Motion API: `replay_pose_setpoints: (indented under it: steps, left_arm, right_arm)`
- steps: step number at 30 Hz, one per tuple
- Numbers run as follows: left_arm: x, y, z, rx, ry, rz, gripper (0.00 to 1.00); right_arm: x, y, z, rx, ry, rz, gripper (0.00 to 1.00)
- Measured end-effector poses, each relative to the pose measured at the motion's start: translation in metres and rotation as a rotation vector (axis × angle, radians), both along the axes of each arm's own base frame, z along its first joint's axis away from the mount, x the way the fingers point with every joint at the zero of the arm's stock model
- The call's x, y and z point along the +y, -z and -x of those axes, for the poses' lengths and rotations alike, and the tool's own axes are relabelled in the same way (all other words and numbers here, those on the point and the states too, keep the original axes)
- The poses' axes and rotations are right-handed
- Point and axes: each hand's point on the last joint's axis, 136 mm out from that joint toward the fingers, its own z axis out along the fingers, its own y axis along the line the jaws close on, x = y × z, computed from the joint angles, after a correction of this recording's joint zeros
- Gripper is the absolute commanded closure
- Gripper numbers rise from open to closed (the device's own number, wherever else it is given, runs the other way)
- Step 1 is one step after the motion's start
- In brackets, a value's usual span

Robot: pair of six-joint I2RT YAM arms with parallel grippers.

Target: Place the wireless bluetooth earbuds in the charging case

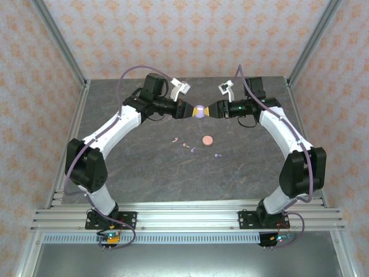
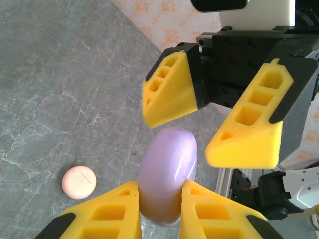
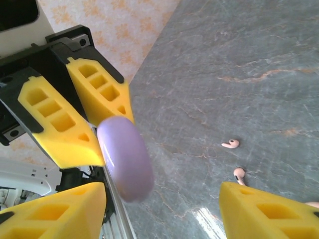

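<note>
Earbuds: four tiny curved buds lying flat on the table (image 1: 144,173). Two pink (image 1: 174,139) (image 1: 185,145) are left of the pink case (image 1: 207,139); two lilac (image 1: 193,150) (image 1: 217,155) are on its near side. Stem directions are too small to tell.

Lilac case (image 2: 168,174): glossy, oval, closed, raised beyond the pink case. Left gripper (image 2: 160,189) is clamped on one end. Long axis points at the right gripper (image 2: 194,134), whose jaws stand apart, not touching it.
</note>
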Motion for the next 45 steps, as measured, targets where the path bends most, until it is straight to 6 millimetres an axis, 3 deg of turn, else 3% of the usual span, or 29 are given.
replay_pose_setpoints:
  steps: [8, 17, 23, 34, 40, 45]
  left_arm:
    - [-0.002, 0.000, 0.004, -0.011, 0.015, -0.007, 0.80]
    - [-0.007, 0.000, 0.010, -0.004, 0.040, -0.001, 0.80]
    - [-0.008, -0.001, 0.011, -0.003, 0.046, 0.003, 0.77]
    - [-0.001, 0.006, 0.022, 0.032, 0.019, 0.044, 0.55]
    - [0.004, 0.002, 0.027, 0.033, 0.013, 0.096, 0.48]
    - [0.001, -0.008, 0.027, 0.021, 0.020, 0.142, 0.47]
  right_arm:
    - [0.010, -0.007, 0.006, -0.023, -0.037, -0.001, 0.52]
    - [0.013, -0.011, 0.008, -0.028, -0.051, -0.009, 0.61]
    - [0.017, -0.013, 0.010, -0.036, -0.062, -0.007, 0.74]
    - [0.018, -0.017, 0.011, -0.030, -0.064, -0.017, 0.76]
    - [0.020, -0.027, 0.013, -0.044, -0.085, -0.042, 0.76]
    - [0.024, -0.034, 0.020, -0.044, -0.115, -0.061, 0.76]
